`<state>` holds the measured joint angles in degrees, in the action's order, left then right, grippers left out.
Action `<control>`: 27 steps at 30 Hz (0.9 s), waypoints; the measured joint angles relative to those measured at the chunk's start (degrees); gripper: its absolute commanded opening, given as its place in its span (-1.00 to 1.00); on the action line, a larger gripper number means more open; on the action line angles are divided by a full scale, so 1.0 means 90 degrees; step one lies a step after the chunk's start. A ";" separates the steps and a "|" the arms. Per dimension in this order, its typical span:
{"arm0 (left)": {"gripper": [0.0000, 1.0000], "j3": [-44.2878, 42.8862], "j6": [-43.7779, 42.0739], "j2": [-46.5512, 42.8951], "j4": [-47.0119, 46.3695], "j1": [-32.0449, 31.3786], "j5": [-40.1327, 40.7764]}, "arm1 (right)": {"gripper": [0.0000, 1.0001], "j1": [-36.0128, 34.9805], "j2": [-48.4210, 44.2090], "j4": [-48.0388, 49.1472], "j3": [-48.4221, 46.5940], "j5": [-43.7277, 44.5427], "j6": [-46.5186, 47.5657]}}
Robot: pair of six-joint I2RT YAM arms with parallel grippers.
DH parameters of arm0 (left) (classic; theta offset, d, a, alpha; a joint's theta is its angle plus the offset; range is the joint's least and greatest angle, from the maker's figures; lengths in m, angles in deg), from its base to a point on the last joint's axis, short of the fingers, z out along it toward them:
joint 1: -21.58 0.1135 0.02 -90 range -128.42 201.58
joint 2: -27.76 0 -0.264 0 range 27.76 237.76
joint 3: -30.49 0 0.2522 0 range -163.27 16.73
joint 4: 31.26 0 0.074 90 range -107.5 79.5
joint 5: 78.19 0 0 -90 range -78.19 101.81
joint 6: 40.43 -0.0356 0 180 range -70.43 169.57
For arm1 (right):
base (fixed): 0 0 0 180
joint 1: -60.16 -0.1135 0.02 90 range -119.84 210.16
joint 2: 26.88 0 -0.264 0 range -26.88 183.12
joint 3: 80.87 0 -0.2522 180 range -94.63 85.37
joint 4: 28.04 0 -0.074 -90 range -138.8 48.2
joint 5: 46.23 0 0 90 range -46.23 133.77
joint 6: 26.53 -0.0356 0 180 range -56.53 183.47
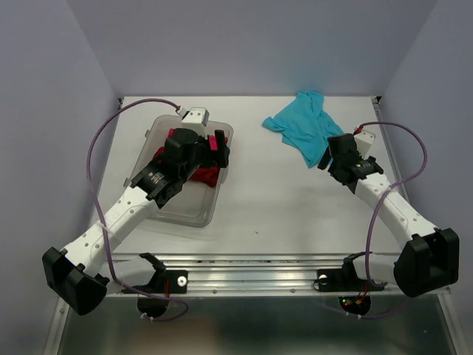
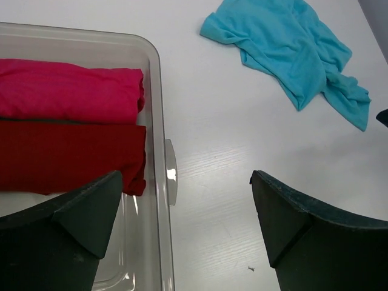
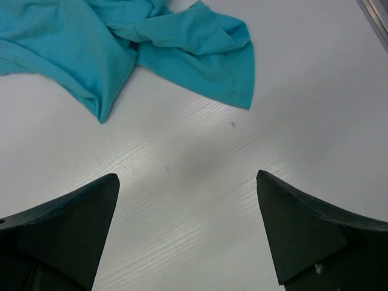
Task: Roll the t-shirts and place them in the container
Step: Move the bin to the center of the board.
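A turquoise-blue t-shirt lies rumpled and unrolled on the white table at the back right. It also shows in the left wrist view and the right wrist view. A bright pink t-shirt and a dark red t-shirt lie rolled side by side in the clear tub. My left gripper hangs open over the tub's right rim, holding nothing. My right gripper is open over bare table just in front of the turquoise shirt's near hem, apart from it.
The clear tub stands at the left middle of the table, under the left arm. A metal rail runs along the near edge. Walls close in the back and both sides. Purple cables loop beside each arm.
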<state>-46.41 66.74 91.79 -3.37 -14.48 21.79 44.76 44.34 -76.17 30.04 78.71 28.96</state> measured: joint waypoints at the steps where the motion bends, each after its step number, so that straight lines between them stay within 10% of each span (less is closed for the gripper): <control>1: 0.98 0.0000 0.0005 0.0005 0.0000 -0.0051 0.0005 | 1.00 0.0000 0.0000 0.0024 0.0005 -0.0032 0.0000; 18: 0.98 -0.0019 0.0831 0.1625 0.0134 -0.2159 0.0391 | 1.00 0.0000 -0.0503 0.0461 0.0503 -0.0607 0.0000; 27: 0.97 0.0449 0.1486 0.2081 0.0415 -0.1987 0.0447 | 1.00 0.0000 -0.0685 0.0850 0.0658 -0.0911 0.0070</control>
<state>-42.36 80.11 110.53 0.37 -32.36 25.81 44.76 38.18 -68.52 35.96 70.51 29.60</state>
